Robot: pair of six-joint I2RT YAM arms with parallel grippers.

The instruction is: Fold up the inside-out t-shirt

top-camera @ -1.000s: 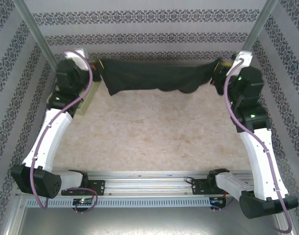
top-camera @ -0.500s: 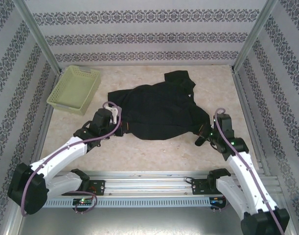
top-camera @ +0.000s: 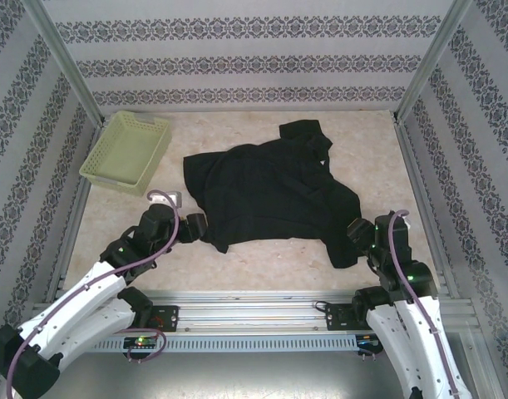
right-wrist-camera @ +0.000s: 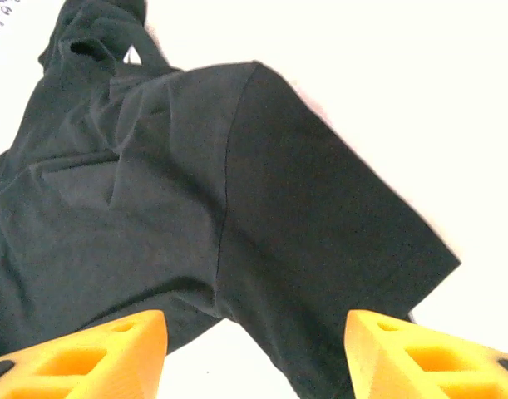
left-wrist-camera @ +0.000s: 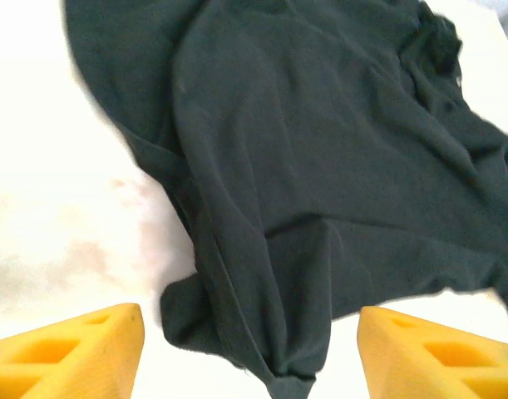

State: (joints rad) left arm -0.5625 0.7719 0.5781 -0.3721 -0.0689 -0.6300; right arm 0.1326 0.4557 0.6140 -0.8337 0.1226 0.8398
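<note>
The inside-out t-shirt (top-camera: 270,191), plain black, lies crumpled but spread on the table's middle, one sleeve bunched toward the back. My left gripper (top-camera: 197,228) sits at its near left corner. In the left wrist view the yellow fingers (left-wrist-camera: 71,353) stand wide apart, and a pinched corner of the t-shirt (left-wrist-camera: 320,166) lies loose between them, touching neither. My right gripper (top-camera: 355,230) is at the near right sleeve. Its fingers (right-wrist-camera: 428,357) are also wide apart over the t-shirt (right-wrist-camera: 154,208), gripping nothing.
A pale yellow-green lattice basket (top-camera: 127,150) stands at the back left, clear of the shirt. Patterned walls and metal posts close in three sides. Bare marbled tabletop (top-camera: 270,258) runs between the shirt and the rail at the near edge.
A second ago both grippers held the shirt stretched at the far end. They drew it toward the near edge, laid it down, then opened and let go.
</note>
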